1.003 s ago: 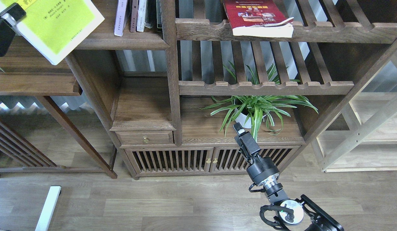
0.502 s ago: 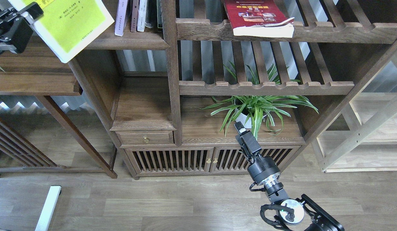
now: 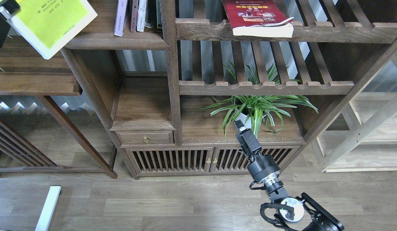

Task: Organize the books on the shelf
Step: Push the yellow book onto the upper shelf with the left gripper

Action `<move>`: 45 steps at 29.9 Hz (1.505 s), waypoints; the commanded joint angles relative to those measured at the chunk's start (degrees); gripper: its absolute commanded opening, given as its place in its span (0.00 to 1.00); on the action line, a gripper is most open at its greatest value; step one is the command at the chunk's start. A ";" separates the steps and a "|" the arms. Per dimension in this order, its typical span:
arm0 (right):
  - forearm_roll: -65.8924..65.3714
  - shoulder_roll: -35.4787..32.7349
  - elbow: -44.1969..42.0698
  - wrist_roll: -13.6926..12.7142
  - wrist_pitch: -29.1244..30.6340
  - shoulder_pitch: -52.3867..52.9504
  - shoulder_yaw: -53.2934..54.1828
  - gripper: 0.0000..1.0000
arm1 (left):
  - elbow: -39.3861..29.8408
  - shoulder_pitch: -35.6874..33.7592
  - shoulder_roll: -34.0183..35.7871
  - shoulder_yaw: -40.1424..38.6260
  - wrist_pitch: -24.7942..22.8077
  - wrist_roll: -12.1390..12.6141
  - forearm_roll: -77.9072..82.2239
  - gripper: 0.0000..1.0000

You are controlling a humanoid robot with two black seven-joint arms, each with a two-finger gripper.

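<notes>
The yellow-green book (image 3: pixel 50 24) hangs tilted in my left hand (image 3: pixel 1 19) at the top left, before the dark-brown shelf (image 3: pixel 121 43). The lavender-white book (image 3: pixel 120 17) stands upright on that shelf. The dark red book (image 3: pixel 258 17) lies flat on a slatted rack (image 3: pixel 282 32).

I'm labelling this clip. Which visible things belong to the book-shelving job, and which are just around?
Job: yellow-green book, held by the left gripper; dark red book; dark-brown shelf board.
Just around: upright volumes, potted plant, drawer, idle right gripper.
</notes>
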 commanded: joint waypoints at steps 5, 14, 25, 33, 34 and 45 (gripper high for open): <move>0.00 0.00 0.26 -0.01 0.00 -0.07 -0.18 0.99 | 1.61 -0.60 -0.64 1.13 0.13 0.00 -0.01 0.02; 0.00 -0.27 1.75 -0.09 0.00 -0.34 -0.27 0.99 | 4.16 -4.81 -1.08 4.47 2.67 0.00 0.17 0.01; 0.00 -0.62 3.25 -0.01 0.00 -1.39 -0.18 0.99 | 7.42 -14.74 -1.16 13.52 9.18 0.00 0.26 0.01; 0.00 -0.71 3.86 -0.01 0.00 -2.01 0.08 0.99 | 11.01 -20.63 -1.08 19.41 12.08 0.00 0.34 0.01; 0.00 -0.71 3.86 -0.01 0.00 -2.01 0.08 0.99 | 11.54 -21.34 -1.16 20.20 12.08 0.00 0.34 0.01; 0.00 -0.71 4.39 0.26 0.00 -2.62 0.17 0.99 | 16.82 -30.83 -1.16 29.17 16.13 0.00 0.43 0.01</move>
